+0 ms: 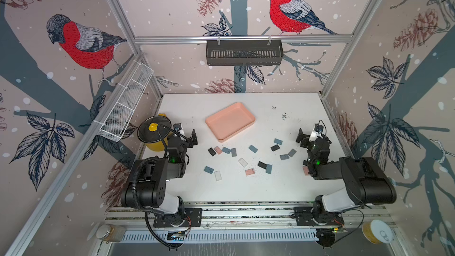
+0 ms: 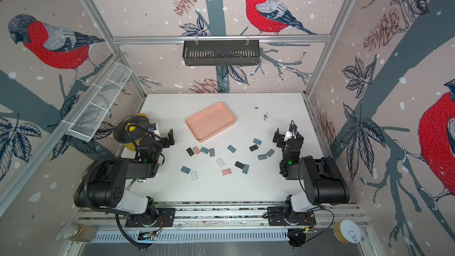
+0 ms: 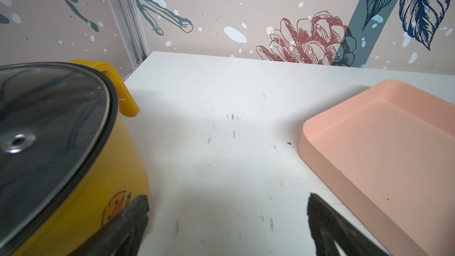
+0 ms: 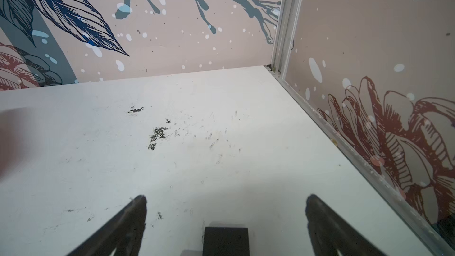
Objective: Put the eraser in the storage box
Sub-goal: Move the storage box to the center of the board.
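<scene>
Pre-grasp step: both my jaws stand wide, empty; storage box (image 1: 230, 121) unfilled. Next move likely needs descent onto an eraser (image 1: 218, 150) near it.

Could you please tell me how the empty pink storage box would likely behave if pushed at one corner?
The storage box is empty and looks like thin plastic, so probably light and sliding easily on the smooth white table. Low and flat, it would likely swivel rather than tip.

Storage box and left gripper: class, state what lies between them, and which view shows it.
Only bare, scuffed table separates the storage box from the open left gripper, shown in the left wrist view.
</scene>
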Action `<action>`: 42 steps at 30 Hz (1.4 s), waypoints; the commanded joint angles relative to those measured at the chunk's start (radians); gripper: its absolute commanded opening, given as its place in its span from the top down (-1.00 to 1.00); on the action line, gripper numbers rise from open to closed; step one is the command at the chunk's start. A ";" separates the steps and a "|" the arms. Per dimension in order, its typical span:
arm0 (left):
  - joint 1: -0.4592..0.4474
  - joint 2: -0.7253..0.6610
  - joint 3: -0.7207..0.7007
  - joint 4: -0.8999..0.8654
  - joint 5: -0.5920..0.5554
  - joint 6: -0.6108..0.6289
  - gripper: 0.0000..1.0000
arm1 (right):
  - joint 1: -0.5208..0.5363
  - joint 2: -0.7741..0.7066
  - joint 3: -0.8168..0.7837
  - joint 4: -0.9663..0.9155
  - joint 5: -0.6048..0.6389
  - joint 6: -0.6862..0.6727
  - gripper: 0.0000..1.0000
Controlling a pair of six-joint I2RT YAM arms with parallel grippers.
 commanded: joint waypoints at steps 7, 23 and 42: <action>0.000 -0.003 0.004 0.043 -0.002 0.002 -1.00 | 0.000 0.002 0.007 0.032 0.009 0.001 -1.00; 0.001 -0.003 0.004 0.043 -0.002 0.002 -1.00 | -0.001 0.001 0.007 0.033 0.007 0.002 -1.00; -0.002 -0.013 -0.001 0.051 -0.033 -0.003 -0.95 | 0.000 -0.105 0.073 -0.182 0.203 0.089 -1.00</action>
